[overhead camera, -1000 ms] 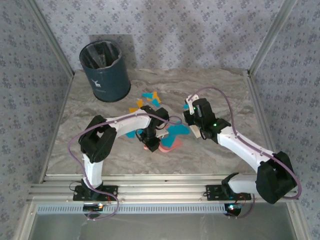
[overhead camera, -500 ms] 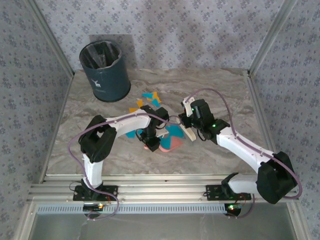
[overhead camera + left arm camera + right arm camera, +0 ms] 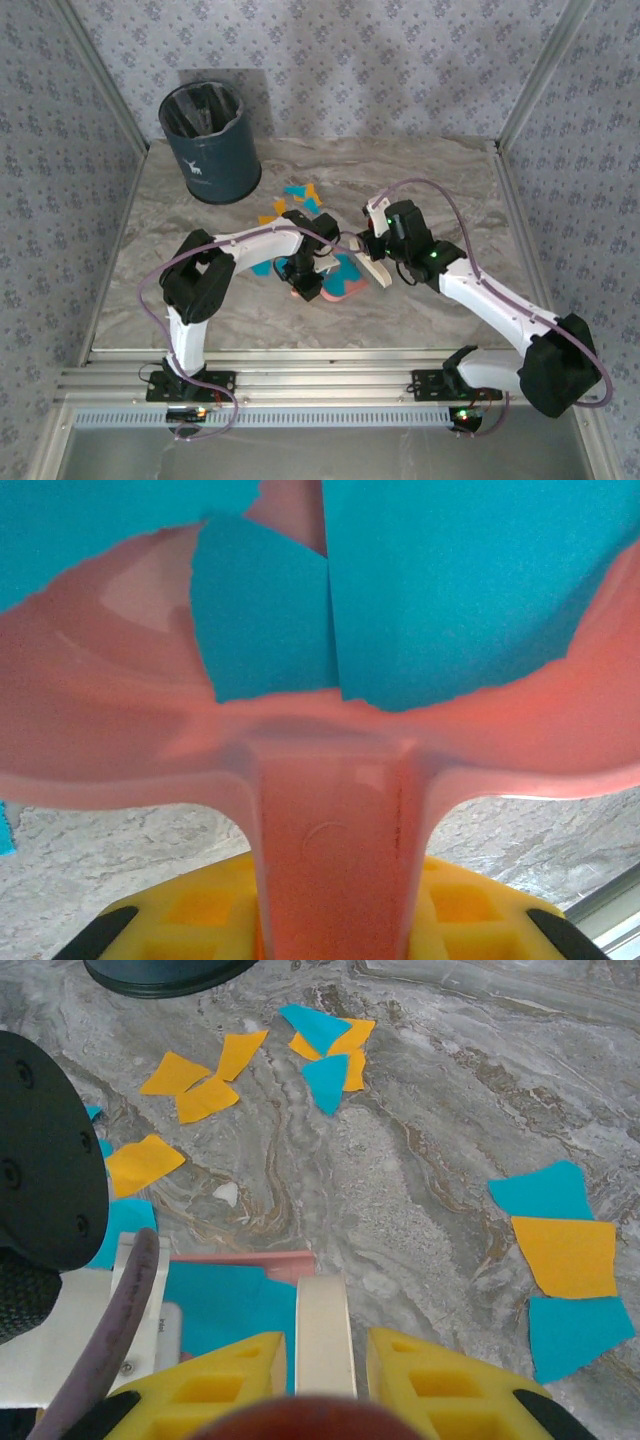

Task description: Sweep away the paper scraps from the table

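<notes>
right tool (image 3: 323, 1378) clamped on cream brush (image 3: 375, 270) is sweeping further left than a second ago, pushing turquoise paper scraps (image 3: 450, 580) into pink dustpan (image 3: 338, 291). left tool (image 3: 330, 925) is clamping its handle. more scraps are lying loose on tabletop (image 3: 420, 1190).

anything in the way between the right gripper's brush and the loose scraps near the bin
Nothing visible: bare table lies between the brush and the paper scraps. The pink dustpan sits off to its left.
</notes>
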Robot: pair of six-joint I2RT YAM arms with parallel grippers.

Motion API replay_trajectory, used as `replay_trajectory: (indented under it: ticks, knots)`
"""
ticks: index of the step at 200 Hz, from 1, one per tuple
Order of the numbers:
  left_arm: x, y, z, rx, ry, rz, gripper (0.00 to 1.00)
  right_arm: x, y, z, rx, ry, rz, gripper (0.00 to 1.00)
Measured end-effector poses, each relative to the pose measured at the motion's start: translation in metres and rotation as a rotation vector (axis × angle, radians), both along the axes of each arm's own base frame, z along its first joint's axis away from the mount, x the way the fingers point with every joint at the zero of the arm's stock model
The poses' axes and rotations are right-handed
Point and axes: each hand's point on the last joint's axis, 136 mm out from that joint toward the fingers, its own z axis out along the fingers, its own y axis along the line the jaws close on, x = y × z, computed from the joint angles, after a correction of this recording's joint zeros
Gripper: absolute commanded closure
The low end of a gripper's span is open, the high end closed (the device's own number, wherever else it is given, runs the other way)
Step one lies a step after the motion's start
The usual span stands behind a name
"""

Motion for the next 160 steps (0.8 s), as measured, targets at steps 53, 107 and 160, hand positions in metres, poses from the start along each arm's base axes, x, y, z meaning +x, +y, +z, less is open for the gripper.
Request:
replay_trajectory:
  ticks: [53, 107, 160]
  knots:
    - [0.001, 0.0, 0.0, 0.002, -0.004, 0.0, 1.0, -0.004, -0.009, 0.023, 0.018, -0.068, -0.031, 1.0]
    - [0.003, -0.001, 0.0, -0.005, -0.011, 0.0, 1.0, 0.001, -0.038, 0.033, 0.002, -0.128, -0.169, 1.0]
    - [0.006, -0.005, -0.001, -0.017, -0.026, 0.0, 1.0, 0.017, -0.083, 0.029, -0.036, -0.138, -0.361, 1.0]
